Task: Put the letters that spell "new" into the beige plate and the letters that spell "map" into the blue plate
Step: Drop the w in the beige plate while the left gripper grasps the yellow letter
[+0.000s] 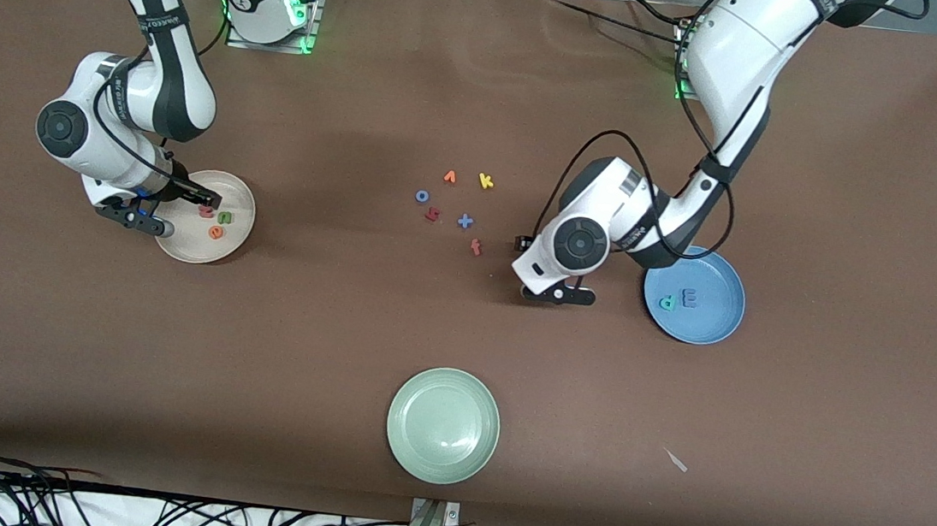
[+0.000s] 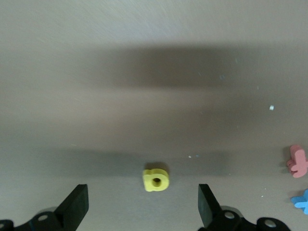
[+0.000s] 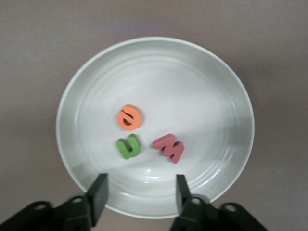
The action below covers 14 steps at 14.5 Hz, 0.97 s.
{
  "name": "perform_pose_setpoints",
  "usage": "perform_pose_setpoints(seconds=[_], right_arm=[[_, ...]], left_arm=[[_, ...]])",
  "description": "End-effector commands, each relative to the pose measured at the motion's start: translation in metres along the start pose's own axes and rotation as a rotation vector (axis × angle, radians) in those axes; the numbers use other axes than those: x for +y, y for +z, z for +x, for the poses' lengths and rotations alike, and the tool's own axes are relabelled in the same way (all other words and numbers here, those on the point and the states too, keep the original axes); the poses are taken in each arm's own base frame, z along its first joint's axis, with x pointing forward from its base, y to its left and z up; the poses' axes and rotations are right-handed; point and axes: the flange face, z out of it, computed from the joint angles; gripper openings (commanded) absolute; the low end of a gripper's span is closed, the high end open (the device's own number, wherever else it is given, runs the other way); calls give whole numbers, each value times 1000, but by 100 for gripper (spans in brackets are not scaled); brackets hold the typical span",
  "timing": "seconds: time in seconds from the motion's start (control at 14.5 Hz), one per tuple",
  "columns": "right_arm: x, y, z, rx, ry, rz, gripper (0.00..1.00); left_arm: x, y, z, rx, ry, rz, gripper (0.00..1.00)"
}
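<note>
While the left gripper (image 2: 142, 209) hangs low over the worktop (image 1: 765, 395) with jaws spread wide, the small yellow foam "a" (image 2: 156, 179) lies flat just ahead, centred between them. Red (image 2: 298, 161) and blue (image 2: 302, 201) stray letters sit off to one side, clear of the reach. Teal "p" (image 1: 668, 302) and periwinkle "m" (image 1: 689, 297) already lie in the round blue plate (image 1: 725, 275) beside that arm. Over the round beige plate (image 3: 211, 86), the right gripper (image 3: 139, 192) holds jaws apart, empty, above green "n" (image 3: 128, 147), orange "e" (image 3: 129, 117), red "w" (image 3: 169, 147).

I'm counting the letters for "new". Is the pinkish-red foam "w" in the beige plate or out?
In. The pinkish-red foam "w" lies flat inside the round cream-beige plate, beside the green "n" and orange "e".
</note>
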Motion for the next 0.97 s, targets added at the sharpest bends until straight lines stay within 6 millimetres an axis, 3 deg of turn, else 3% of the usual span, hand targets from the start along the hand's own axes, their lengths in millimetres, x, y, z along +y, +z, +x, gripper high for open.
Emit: perform_pose_setpoints(seconds=[0.0,0.28,0.62,0.76,0.9], right_arm=[[-18,-42,6,-66,-21,4,100],[-47,-113,14,-157,-89,-4,100],[-76,-197,1,-244,-170,-19,100],[-76,-224,0,-246,-189,-14,100],[-68,-243,-3,-214,-254,-13,100]], left_arm=[[13,10,-12,-4,14,0,100],[13,22,-11,9,21,-6,94],[10,27,-11,3,25,3,78],[5,32,-11,-3,25,12,76],[5,34,-10,-2,25,11,64]])
